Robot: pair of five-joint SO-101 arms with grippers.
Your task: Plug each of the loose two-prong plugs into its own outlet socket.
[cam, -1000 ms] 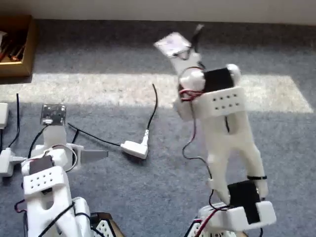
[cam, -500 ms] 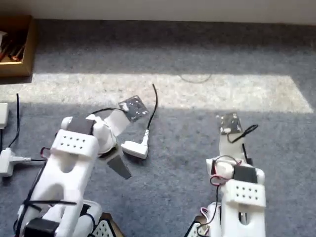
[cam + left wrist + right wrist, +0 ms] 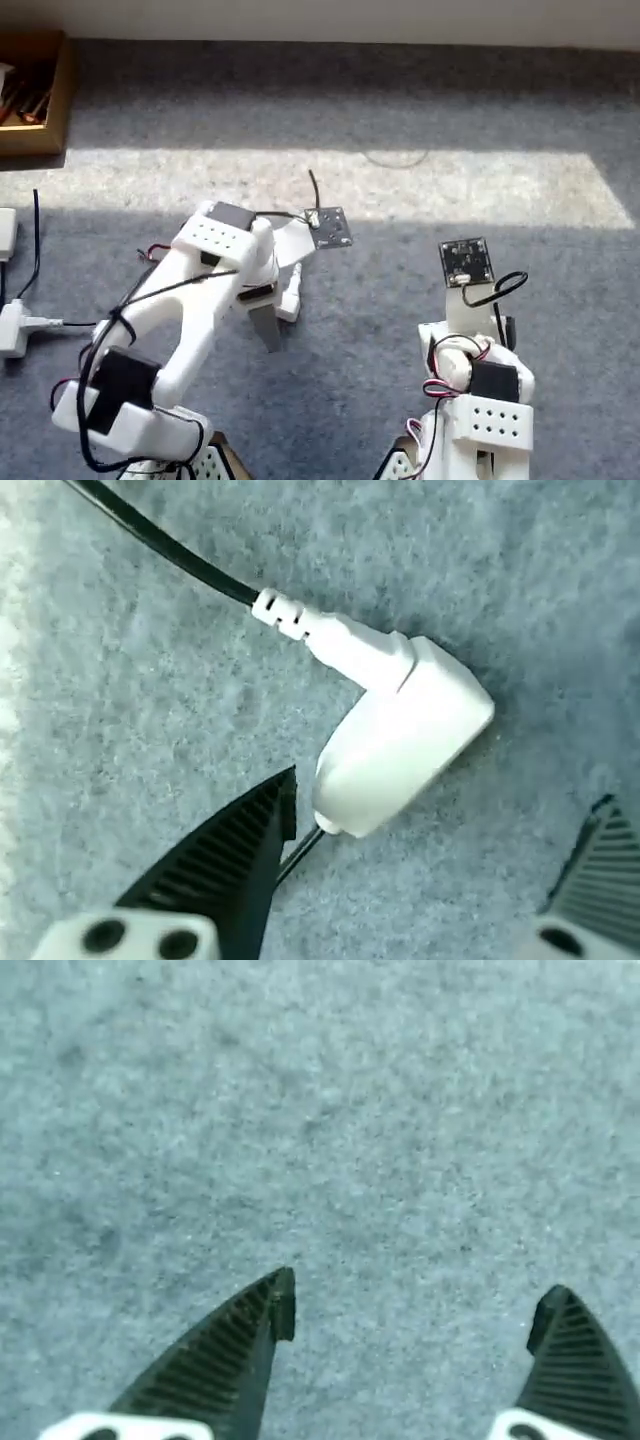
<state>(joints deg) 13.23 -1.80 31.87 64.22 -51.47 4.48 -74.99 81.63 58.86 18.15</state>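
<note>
A white two-prong plug (image 3: 400, 735) pushed into a white outlet socket lies on the grey carpet, a black cable (image 3: 160, 545) trailing from each end. My left gripper (image 3: 445, 792) is open just above it, one dark finger (image 3: 240, 865) close beside the plug body and the other well off to the far side. From above, the left arm stretches over the plug (image 3: 291, 292), with one grey finger (image 3: 266, 330) beside it. My right gripper (image 3: 417, 1288) is open over bare carpet, holding nothing. The right arm (image 3: 475, 380) is folded at the front right.
At the left edge lies another white plug (image 3: 12, 328) with a thin cord, and a white block (image 3: 5, 230) sits above it. A wooden box (image 3: 35, 95) stands at the back left. A sunlit band crosses the carpet behind both arms.
The left arm swung from the front left out over the white plug. The right arm pulled back from its far reach and folded at the front right.
</note>
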